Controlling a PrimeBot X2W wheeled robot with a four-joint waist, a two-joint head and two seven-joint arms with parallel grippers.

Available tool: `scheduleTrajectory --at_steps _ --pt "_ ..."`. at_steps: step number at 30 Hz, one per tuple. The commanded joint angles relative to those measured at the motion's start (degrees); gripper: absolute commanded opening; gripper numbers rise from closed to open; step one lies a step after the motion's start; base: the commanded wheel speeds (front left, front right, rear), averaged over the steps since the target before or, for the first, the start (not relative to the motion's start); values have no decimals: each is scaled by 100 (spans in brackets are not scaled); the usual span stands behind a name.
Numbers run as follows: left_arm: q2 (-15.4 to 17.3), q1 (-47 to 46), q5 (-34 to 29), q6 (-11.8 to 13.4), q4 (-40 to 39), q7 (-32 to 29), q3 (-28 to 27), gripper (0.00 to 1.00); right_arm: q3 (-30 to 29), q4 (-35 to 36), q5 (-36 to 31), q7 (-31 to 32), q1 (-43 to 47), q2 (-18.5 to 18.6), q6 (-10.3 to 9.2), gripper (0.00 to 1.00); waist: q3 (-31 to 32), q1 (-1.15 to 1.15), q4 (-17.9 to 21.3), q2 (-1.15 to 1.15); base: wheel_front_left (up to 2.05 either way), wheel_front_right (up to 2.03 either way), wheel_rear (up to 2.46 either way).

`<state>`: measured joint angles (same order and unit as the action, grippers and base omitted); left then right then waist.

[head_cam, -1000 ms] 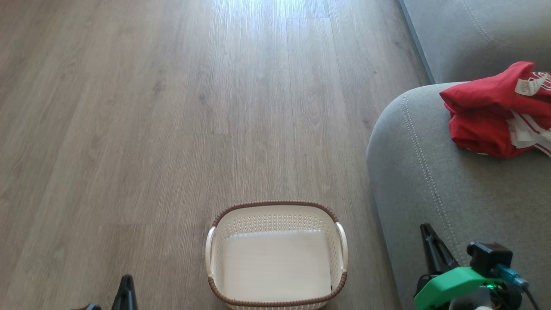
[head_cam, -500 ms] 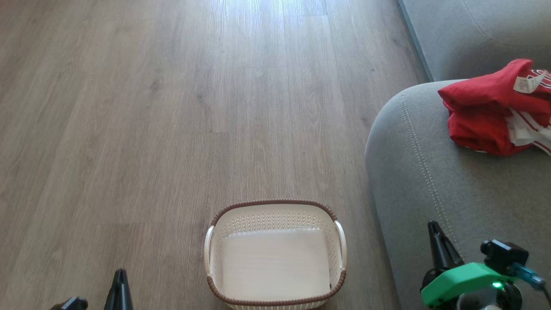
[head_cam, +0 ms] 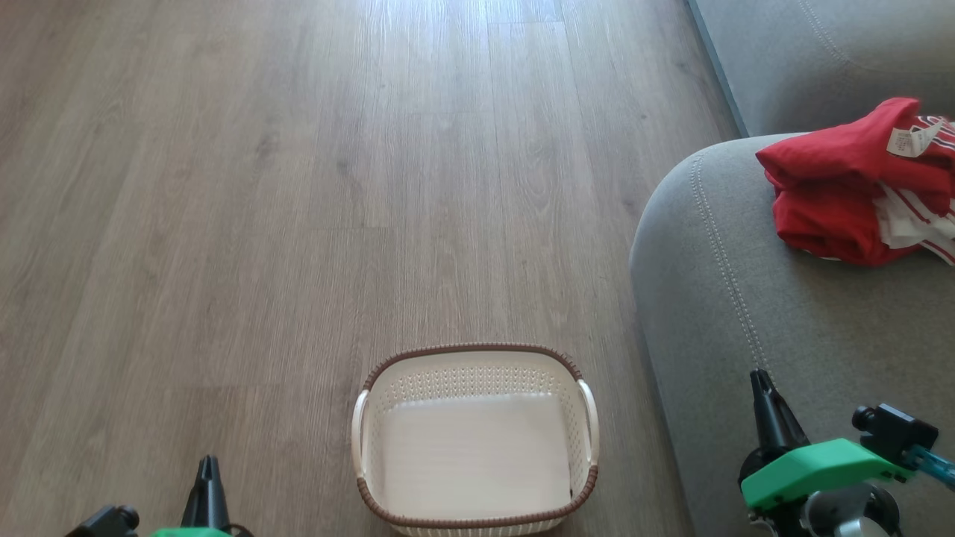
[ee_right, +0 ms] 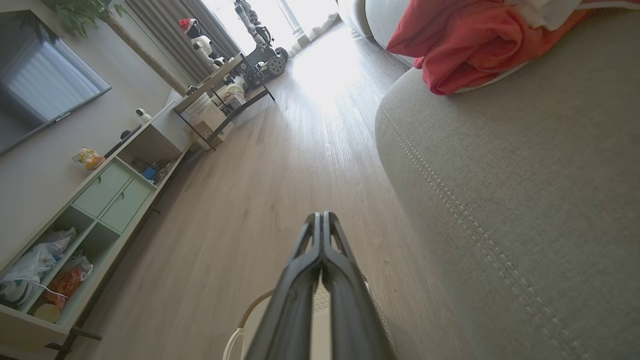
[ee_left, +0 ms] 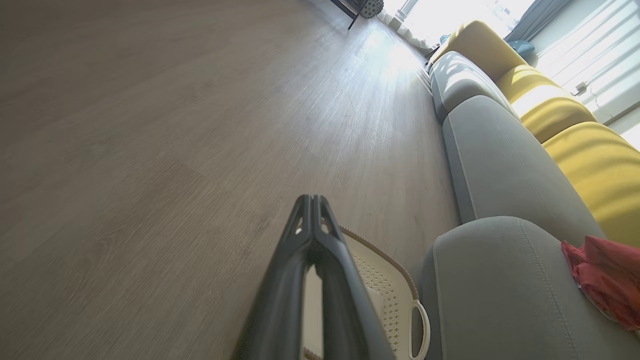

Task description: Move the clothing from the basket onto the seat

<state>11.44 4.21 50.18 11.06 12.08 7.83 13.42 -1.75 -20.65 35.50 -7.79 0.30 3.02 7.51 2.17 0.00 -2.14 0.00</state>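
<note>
Clothing [head_cam: 843, 201] lies on seat [head_cam: 746, 313], well beyond the pressed-together right end effector [head_cam: 761, 380].

Sunlight is pouring in past grey curtains [ee_right: 170, 20], glaring off the wood-plank floor [head_cam: 298, 186], and a low shelf unit [ee_right: 100, 200] is standing beneath a wall-mounted television [ee_right: 40, 90].

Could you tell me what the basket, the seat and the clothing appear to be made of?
Basket: likely moulded plastic, matte cream, with perforated walls and a brown woven-look rim. Seat: grey upholstery fabric, matte, with a textured weave and a stitched seam. Clothing: soft red fabric, possibly knit, judging by its loose folds and sewn label.
</note>
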Motion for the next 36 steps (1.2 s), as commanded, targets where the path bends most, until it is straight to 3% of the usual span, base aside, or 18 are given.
scheduleTrajectory --at_steps 1,36 --pt "33 -248 115 -50 -173 -30 -206 0 -5 201 163 38 -305 2 -1 0 -3 0 3 0 0 0 0" --pt "-330 -573 1897 -615 -238 -609 -956 0 -169 356 2571 605 -512 34 -1 0 -87 0 95 0 0 0 0"
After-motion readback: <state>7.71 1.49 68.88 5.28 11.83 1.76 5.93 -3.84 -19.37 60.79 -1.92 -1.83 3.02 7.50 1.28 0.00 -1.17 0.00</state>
